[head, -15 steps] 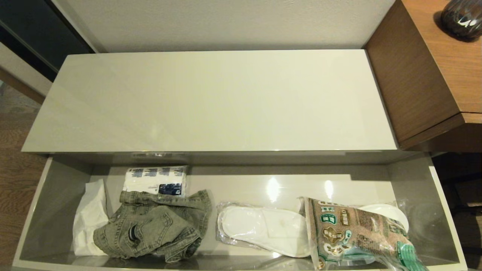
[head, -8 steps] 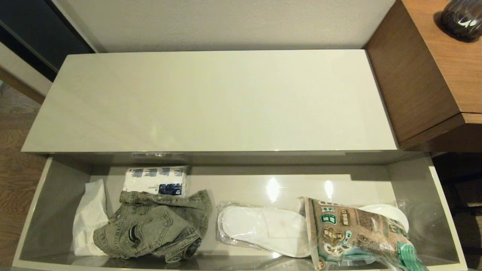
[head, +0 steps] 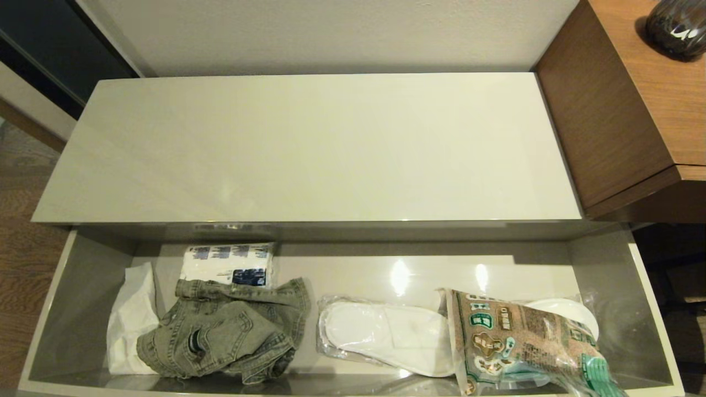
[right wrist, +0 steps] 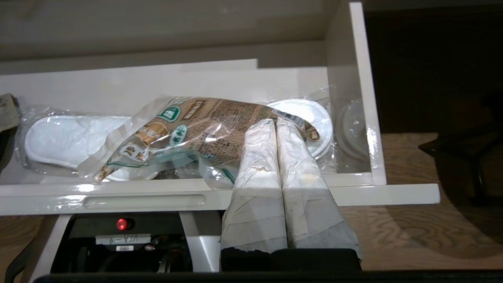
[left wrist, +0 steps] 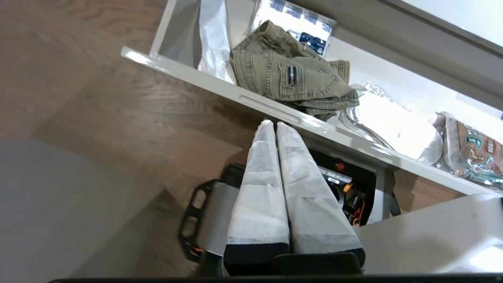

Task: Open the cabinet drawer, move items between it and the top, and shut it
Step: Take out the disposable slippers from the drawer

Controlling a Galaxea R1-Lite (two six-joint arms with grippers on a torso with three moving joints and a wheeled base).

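Observation:
The cabinet drawer (head: 71, 309) stands pulled open below the bare top (head: 309, 149). Inside it the olive-grey denim jacket (head: 231, 331) lies crumpled at the left, and the clear slipper pack (head: 386, 339) lies in the middle, its right end under a snack bag. Neither gripper shows in the head view. In the left wrist view my left gripper (left wrist: 272, 124) is shut and empty, just outside the drawer's front rim (left wrist: 267, 108) near the jacket (left wrist: 290, 74). In the right wrist view my right gripper (right wrist: 274, 121) is shut and empty, held above the front rim (right wrist: 145, 201).
A brown-green snack bag (head: 518, 347) lies at the drawer's right, a white-and-blue tissue pack (head: 229, 264) behind the jacket, and a white sheet (head: 132, 320) against the left wall. A taller brown desk (head: 618, 110) with a dark vase (head: 675, 25) borders the cabinet's right.

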